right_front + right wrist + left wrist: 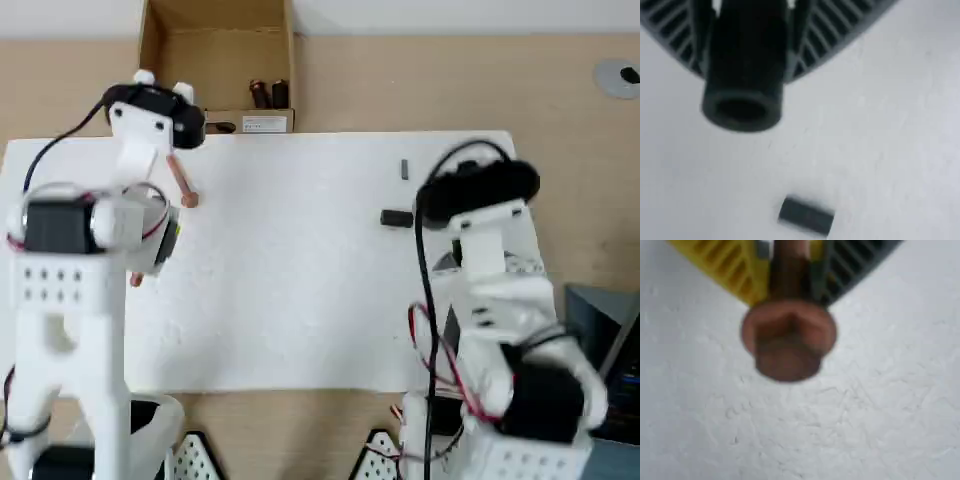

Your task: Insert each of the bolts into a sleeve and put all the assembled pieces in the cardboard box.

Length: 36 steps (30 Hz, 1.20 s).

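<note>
My left gripper [170, 160] is shut on a copper bolt [183, 187] over the left part of the white mat [300, 290]; its flanged head [788, 342] sticks out past the yellow and dark fingers. My right gripper [418, 214] is shut on a black sleeve [396, 218] at the mat's right, and the sleeve's open bore [742, 107] points outward. A second black sleeve [404, 169] lies on the mat beyond it, seen too as the sleeve [806, 216] in the right wrist view. Another copper bolt [135, 280] peeks out beside the left arm.
The open cardboard box [152, 50] stands behind the mat's far left edge, with two assembled pieces [268, 93] in its right corner. A dark box [605, 330] sits at the right table edge. The mat's middle is bare.
</note>
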Motion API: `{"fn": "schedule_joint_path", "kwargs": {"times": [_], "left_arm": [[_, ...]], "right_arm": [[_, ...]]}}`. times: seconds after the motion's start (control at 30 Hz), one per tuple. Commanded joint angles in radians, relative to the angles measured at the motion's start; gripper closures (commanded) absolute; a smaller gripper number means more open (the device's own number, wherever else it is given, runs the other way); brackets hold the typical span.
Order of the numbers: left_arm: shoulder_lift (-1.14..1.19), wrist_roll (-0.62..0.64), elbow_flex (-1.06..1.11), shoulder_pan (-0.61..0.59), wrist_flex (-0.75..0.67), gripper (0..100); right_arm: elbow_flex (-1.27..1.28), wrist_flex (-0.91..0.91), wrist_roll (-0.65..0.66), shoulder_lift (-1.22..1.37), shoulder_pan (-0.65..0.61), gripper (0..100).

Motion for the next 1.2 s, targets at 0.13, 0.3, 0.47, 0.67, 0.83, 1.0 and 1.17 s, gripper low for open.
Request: {"fn": "schedule_joint_path", "kwargs": {"times": [0.13,0.3,0.47,0.67,0.83,1.0,1.17], "left_arm": [[-0.317,0.114,0.333,0.005,-0.232,100],[-0.519,0.250,0.552,0.009,-0.427,100],[-0.680,0.431,0.707,0.011,-0.594,100],[-0.843,0.598,0.813,0.014,-0.712,100],[-0.958,0.644,0.862,0.103,-0.733,100],[-1.059,0.683,0.864,0.269,-0.752,100],[-1.129,0.793,0.862,0.321,-0.821,100]], "right_arm": [[0.314,-0.204,0.000,-0.269,-0.010,98.9],[0.453,-0.324,-0.017,-0.358,-0.012,98.9],[0.535,-0.376,-0.126,-0.412,-0.105,98.9],[0.598,-0.445,-0.242,-0.456,-0.321,98.9],[0.642,-0.482,-0.285,-0.476,-0.467,98.9],[0.668,-0.482,-0.333,-0.498,-0.593,98.9],[0.671,-0.482,-0.361,-0.529,-0.671,98.9]]}}
